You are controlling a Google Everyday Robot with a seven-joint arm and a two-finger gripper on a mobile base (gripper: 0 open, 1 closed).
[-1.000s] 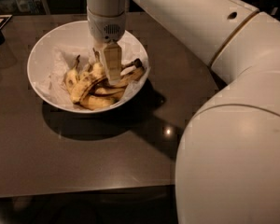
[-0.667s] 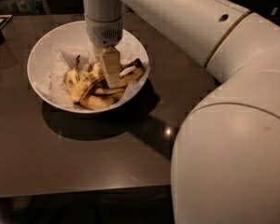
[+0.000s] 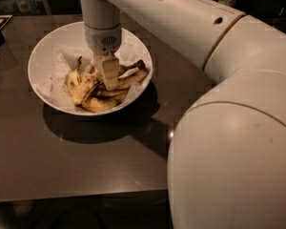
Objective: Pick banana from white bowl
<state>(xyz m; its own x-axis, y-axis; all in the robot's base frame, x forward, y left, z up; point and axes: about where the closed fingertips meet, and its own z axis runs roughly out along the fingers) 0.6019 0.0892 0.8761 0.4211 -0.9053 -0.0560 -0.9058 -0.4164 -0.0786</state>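
Cream-coloured, my gripper (image 3: 108,75) has eased slightly left and lower into the white bowl (image 3: 39,51); its grip I cannot tell. The banana (image 3: 125,76) lies yellow, brown-speckled, dark-stemmed.

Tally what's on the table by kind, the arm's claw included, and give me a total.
White bowl: 1, on the table
Paper lining: 1, inside the bowl
Bananas: 4 as far as I can make out, some partly covered
Claw: 1, down in the bowl among the bananas
Total: 7
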